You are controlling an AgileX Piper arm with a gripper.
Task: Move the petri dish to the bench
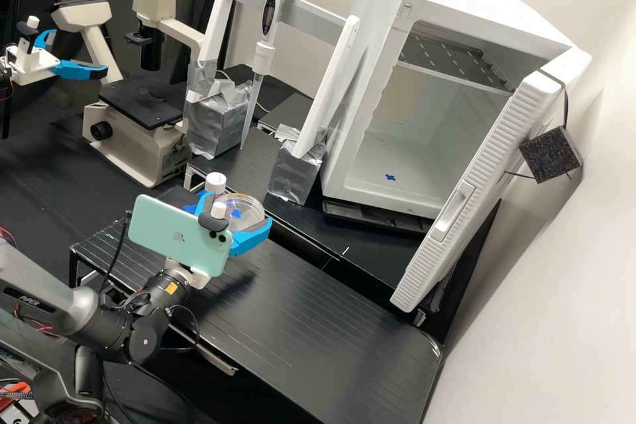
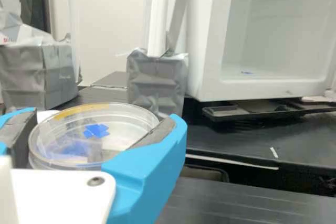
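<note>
Holds the clear, round plastic petri dish (image 2: 118, 142) in the white, blue-fingered hand (image 1: 238, 208), parted just to the dish's width, raised off the black, ribbed worktop (image 1: 318, 305), apart from the open, white, boxy incubator (image 1: 457, 0).

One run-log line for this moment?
petri dish: held by end effector | position: above bench | white cabinet: door open
</note>
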